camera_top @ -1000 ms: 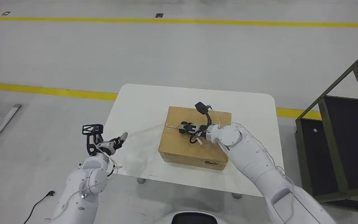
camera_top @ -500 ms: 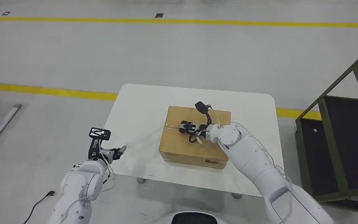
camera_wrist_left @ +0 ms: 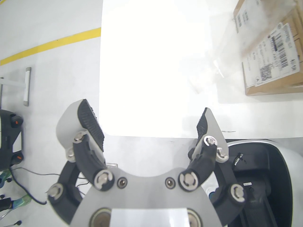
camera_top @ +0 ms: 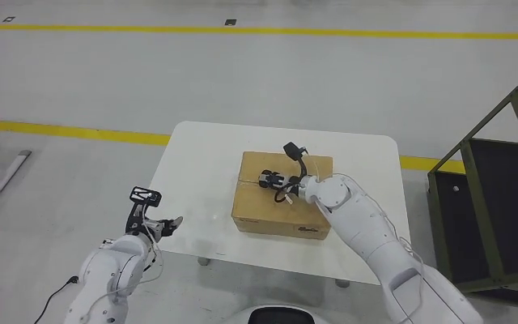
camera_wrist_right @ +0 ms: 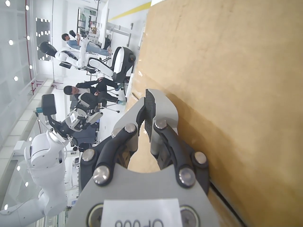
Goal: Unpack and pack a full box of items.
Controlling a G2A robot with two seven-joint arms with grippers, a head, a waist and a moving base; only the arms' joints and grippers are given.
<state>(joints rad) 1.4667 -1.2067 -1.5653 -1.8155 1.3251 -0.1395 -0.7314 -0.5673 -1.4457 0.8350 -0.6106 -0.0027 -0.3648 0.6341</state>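
Risk first: my right pincer (camera_top: pixel 268 180) is clenched, pads together with nothing visible between them, lying low on the top of the brown rectangular cardboard box (camera_top: pixel 259 209) near its middle seam. Clenched like that, I judge it can't hook a flap. If I drag or press, the likely result is the box skating across the white rounded-corner desk (camera_top: pixel 202 162), or the lid denting. Nothing braces the box. My left pincer (camera_wrist_left: pixel 144 112) is released, jaws wide and empty, hanging off the desk's near left edge, well apart from the box, so it can't stop a slide. The box sits toward the near edge of the desk, so a slide my way could take it over. A tilt is also possible if I pull up on one flap only.

Box look: closed, flaps down, plain kraft cardboard with a flat top. The seam runs across the lid, and whether it is taped I can't tell. White printed labels (camera_wrist_left: pixel 272 55) are stuck on the side facing my left pincer. Corners look square and I see no crushing. It rests flat on the desk, right of centre. Contents are hidden, so I can't judge the weight; a full box would probably resist lifting but could slide anyway. Something pale and translucent blurs beside the labelled side; I can't tell what it is.
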